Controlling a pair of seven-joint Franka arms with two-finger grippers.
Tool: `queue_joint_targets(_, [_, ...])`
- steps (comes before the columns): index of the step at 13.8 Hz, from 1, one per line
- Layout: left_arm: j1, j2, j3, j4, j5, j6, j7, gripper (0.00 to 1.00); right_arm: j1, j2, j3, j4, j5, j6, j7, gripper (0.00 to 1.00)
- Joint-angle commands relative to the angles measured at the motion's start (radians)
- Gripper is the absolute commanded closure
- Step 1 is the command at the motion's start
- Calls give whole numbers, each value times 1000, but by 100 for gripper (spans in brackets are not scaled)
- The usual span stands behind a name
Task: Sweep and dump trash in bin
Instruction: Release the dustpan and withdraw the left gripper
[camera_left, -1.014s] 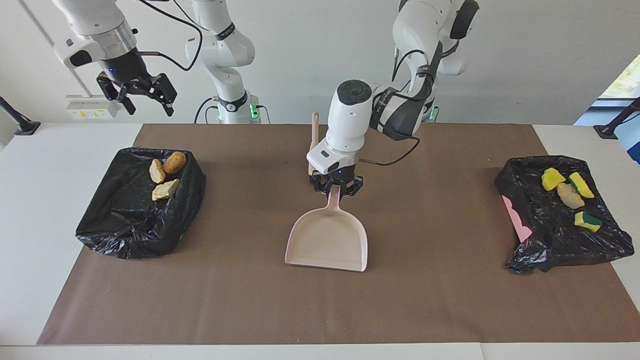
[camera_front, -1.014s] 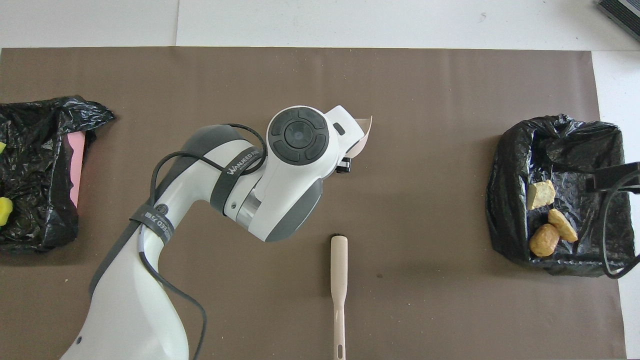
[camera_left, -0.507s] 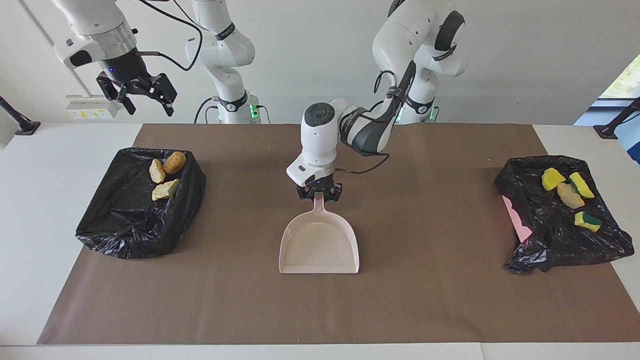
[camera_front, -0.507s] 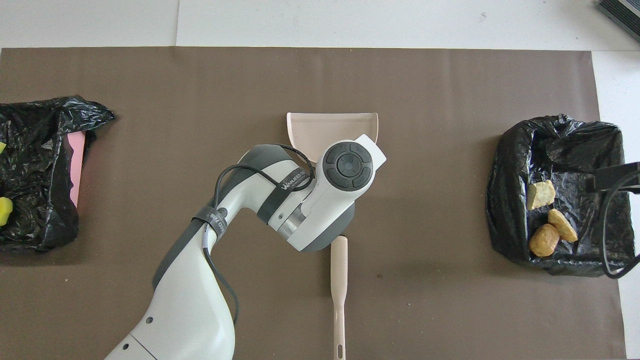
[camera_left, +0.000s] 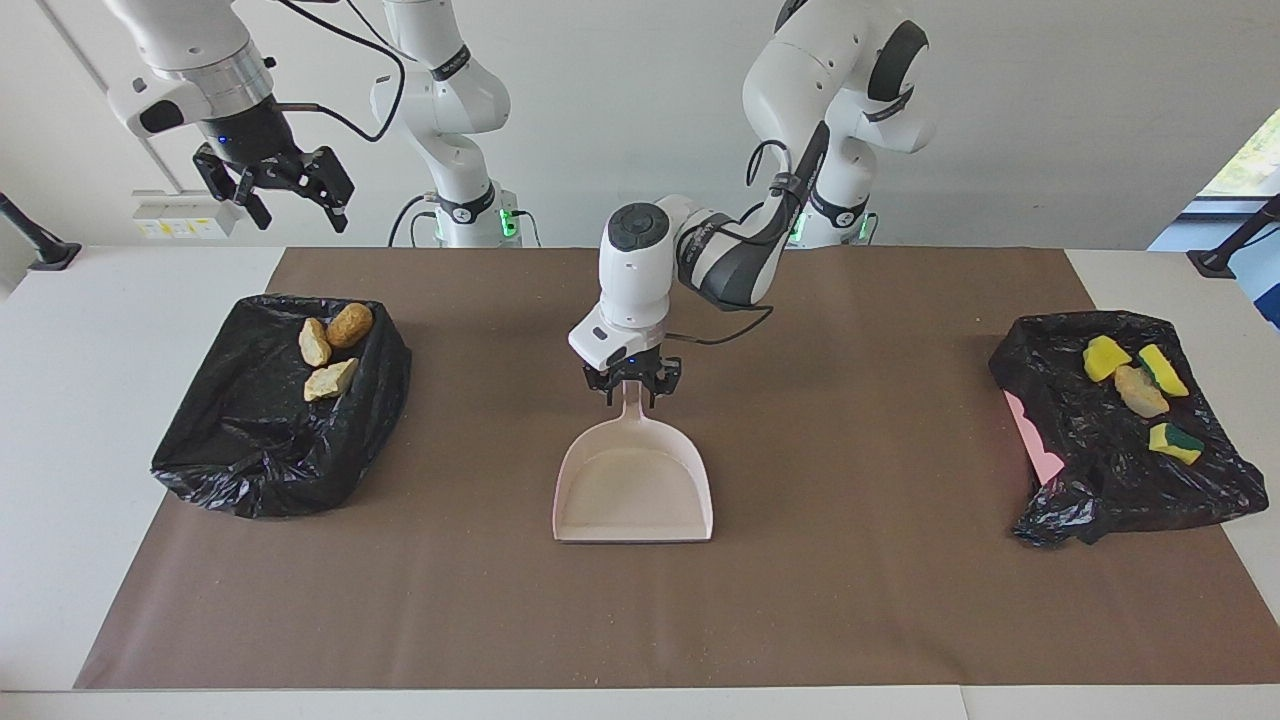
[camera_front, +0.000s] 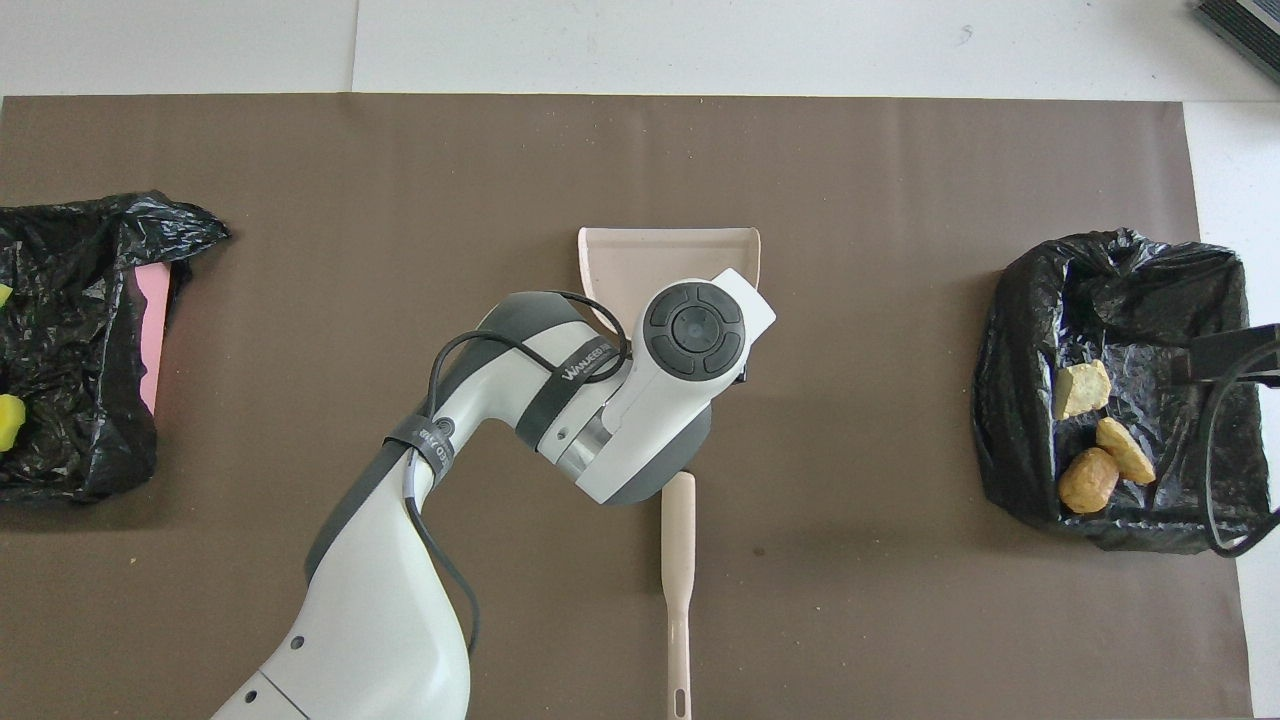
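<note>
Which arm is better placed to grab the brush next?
Left, probably. The left claw sits at the dustpan handle, right beside the brush; the right claw hangs open, high over the right arm's end of the table.

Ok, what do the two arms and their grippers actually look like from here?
Both arms are glossy white with dark grey joint sections and rounded caps. The left arm carries a black strapped cable and lettered band; its left gripper is small and black. The right gripper is black, under a silver collar, with a trailing black cable.
</note>
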Motion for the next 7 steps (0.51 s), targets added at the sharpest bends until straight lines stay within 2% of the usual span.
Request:
queue_joint_targets(1, [19, -83, 15, -16, -17, -85, 6, 0, -1, -11, 3, -17, -7, 7, -16, 0])
queue_joint_targets(7, [254, -287, 15, -13, -6, -268, 268, 0, -1, -11, 3, -17, -7, 7, -16, 0])
